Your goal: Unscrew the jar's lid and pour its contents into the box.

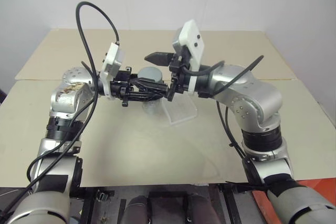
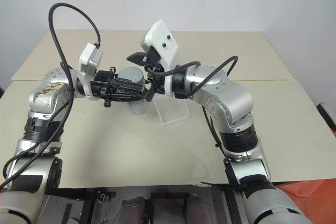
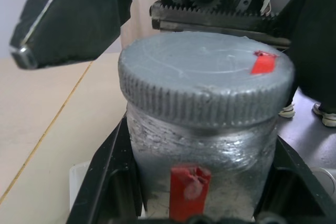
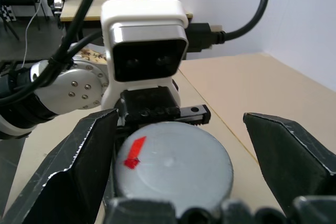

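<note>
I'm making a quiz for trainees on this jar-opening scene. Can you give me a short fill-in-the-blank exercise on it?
1. The left gripper is shut on the ____.
2. The lid carries a small mark coloured ____.
3. The right gripper has its jaws ____ on either side of the lid.
4. The clear box rests on the ____.

Missing words: jar; red; open; table

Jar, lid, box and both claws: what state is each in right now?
jar: upright, clamped in the left claw, raised above the table.
lid: still screwed on the jar.
box: resting on the table, below the jar; nothing poured in.
left claw: shut on the jar.
right claw: open, its fingers either side of the lid.
</note>
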